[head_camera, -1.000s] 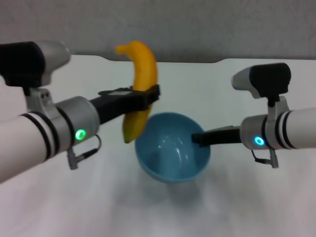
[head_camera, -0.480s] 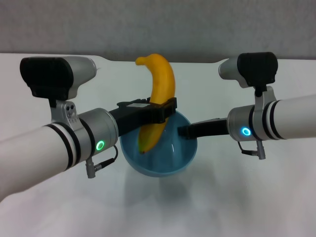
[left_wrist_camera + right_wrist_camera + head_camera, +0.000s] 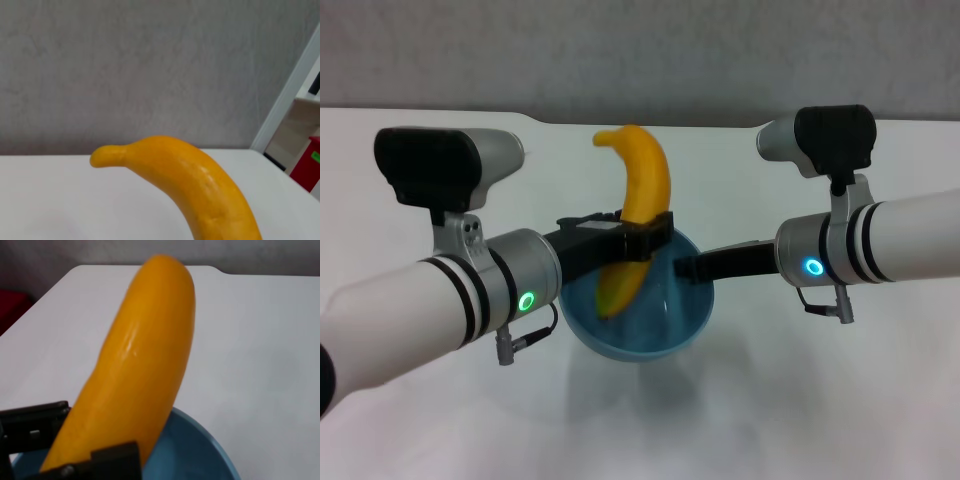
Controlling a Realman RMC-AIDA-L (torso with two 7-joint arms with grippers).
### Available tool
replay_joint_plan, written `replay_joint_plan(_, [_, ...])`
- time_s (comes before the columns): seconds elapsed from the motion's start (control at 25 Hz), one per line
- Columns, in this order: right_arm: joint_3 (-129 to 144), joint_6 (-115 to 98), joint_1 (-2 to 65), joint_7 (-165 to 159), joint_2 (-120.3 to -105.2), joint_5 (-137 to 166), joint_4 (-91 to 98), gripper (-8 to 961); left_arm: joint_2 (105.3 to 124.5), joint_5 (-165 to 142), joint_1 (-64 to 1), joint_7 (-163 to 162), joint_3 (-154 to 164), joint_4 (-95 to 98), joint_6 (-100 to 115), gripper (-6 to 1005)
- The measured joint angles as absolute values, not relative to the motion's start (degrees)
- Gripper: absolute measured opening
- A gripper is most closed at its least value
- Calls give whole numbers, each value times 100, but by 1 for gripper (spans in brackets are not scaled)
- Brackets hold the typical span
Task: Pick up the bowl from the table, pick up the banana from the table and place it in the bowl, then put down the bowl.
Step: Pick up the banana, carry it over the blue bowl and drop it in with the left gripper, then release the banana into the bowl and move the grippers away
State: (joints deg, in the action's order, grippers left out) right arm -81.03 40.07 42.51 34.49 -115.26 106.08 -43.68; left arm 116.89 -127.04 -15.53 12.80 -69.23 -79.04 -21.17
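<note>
The light-blue bowl [image 3: 650, 325] hangs above the white table [image 3: 820, 400], held at its right rim by my right gripper [image 3: 682, 267], which is shut on it. My left gripper [image 3: 645, 238] is shut on the middle of the yellow-orange banana [image 3: 638, 205]. The banana stands nearly upright, stem up, its lower end down inside the bowl. The left wrist view shows the banana's [image 3: 195, 185] stem end against the grey wall. The right wrist view shows the banana [image 3: 140, 365] close up, with the left gripper's fingers [image 3: 112, 455] round it above the bowl's rim [image 3: 210, 445].
The table's far edge has a notch [image 3: 550, 120] against the grey wall. A red object [image 3: 307, 170] stands beyond the table's side in the left wrist view.
The left gripper has carried the banana right and down, so its lower end is now inside the bowl. The right gripper has moved the bowl left, under the banana.
</note>
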Motion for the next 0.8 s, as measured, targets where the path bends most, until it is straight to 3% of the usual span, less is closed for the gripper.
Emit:
replay_joint_plan(0.36, [-8149, 4011, 4185, 3444, -11502, 10622, -4194, 37, 11688, -12642, -1661, 1384, -6925, -7684, -2109, 609])
replay_joint_plan(0.48, [-8166, 4070, 4184, 3442, -11489, 10660, -4022, 38, 11674, -12641, -1586, 1405, -7006, -7755, -2110, 844])
replay_joint_plan(0.8, [-8420, 4096, 4444, 3436, -11460, 10857, -3564, 38, 11665, -12706, -1280, 1937, -8082, -7492, -2181, 888])
